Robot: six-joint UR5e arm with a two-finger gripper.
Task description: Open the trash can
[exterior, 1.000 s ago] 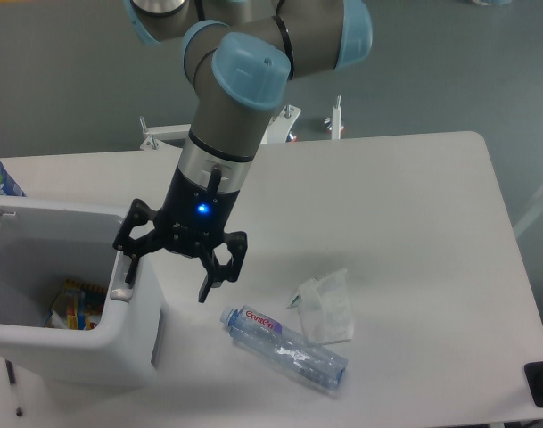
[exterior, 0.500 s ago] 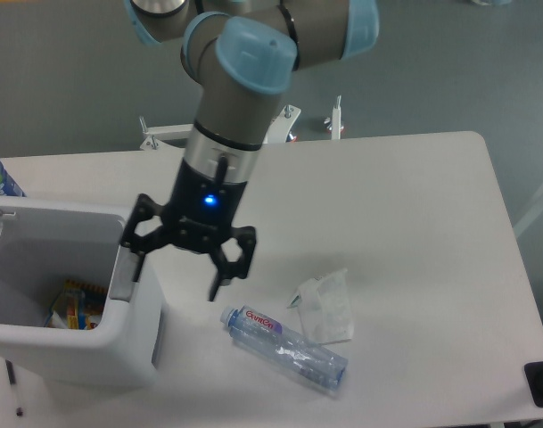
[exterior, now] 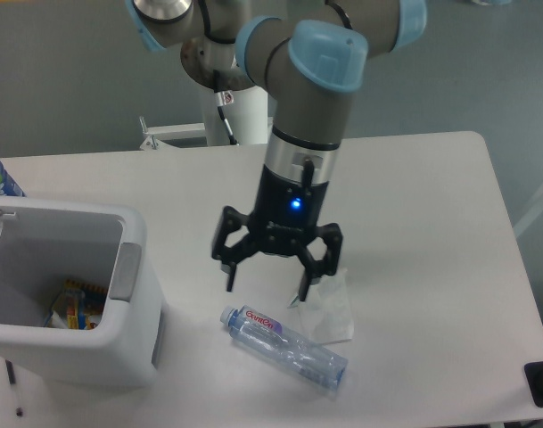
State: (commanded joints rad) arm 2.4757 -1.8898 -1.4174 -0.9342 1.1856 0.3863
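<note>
Camera view, fixed, looking down on the tabletop point(exterior: 414, 187). Trash can point(exterior: 128, 339) sits at the front left, lid already off the top: the inside is exposed, some colourful packaging lies at the bottom, and the grey push tab point(exterior: 124, 270) shows on the right rim. Judged from this, the opening step is done.

Main change: 1 s ago the end effector point(exterior: 268, 287) was right at the can's right rim, 1 finger at the grey tab. 0.5 s ago it had lifted slightly and started drifting right. Now it is well clear of the can, hanging over the middle of the tabletop, above the neck end of the plastic bottle point(exterior: 284, 346) and just left of the crumpled white wrapper point(exterior: 326, 306). Fingers are spread wide, nothing between them; spread looks about the same across all 3 pictures. Blue light on the wrist is on.

Can itself has not moved, and its opening looks the same as 1 s ago. Bottle and wrapper unchanged too, both lying flat, touching or nearly so at the bottle's middle.

Reading: the arm has left the can, so the open-the-can work looks finished and this is a retreat or a transit toward the loose items. Nothing is grasped.
</note>
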